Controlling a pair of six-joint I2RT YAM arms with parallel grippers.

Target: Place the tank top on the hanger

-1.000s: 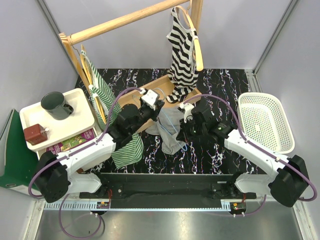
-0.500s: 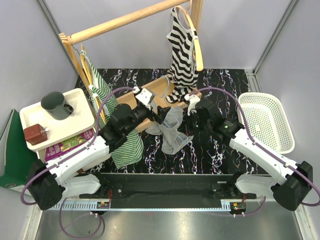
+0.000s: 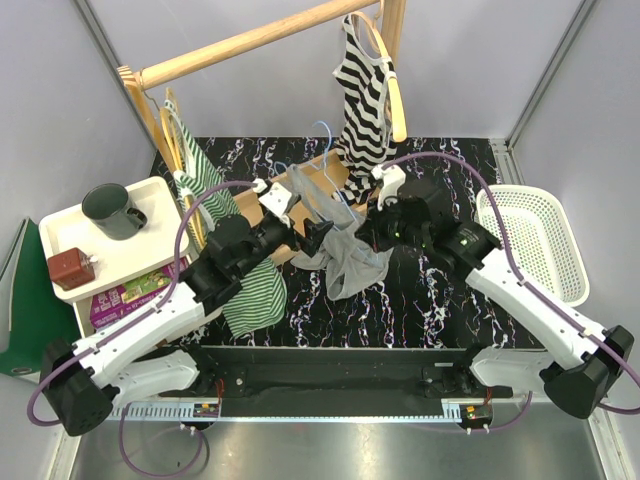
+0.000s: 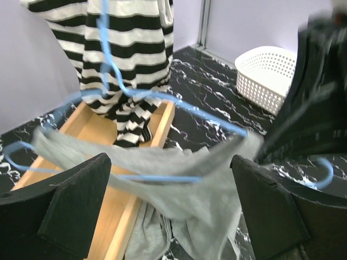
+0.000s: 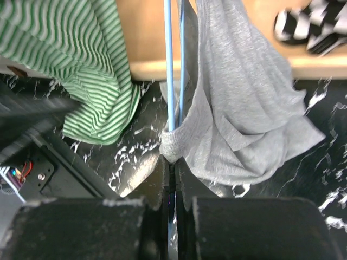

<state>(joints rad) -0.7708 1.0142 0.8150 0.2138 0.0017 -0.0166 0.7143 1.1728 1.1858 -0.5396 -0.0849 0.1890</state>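
The grey tank top (image 3: 350, 262) hangs from the light-blue wire hanger (image 3: 327, 165) over the table, its hook pointing up. My right gripper (image 3: 368, 237) is shut on the hanger's wire (image 5: 169, 65) together with a bunched edge of the tank top (image 5: 238, 103). My left gripper (image 3: 316, 233) is just left of the cloth and stands open. In the left wrist view its fingers (image 4: 76, 200) are spread wide on either side of the stretched tank top (image 4: 190, 184) and the hanger wire (image 4: 157, 177), touching neither.
A wooden rack (image 3: 250, 40) holds a black-and-white striped top (image 3: 362, 100); its wooden base (image 3: 330, 180) lies behind the grippers. A green-striped top (image 3: 255, 295) hangs at left. A white basket (image 3: 530, 245) is at right. A tray (image 3: 150, 250) carries a mug (image 3: 115, 210) and a red box (image 3: 70, 268).
My left gripper has let go of the tank top and opened wide. My right gripper has lifted the hanger up and back with the tank top on it.
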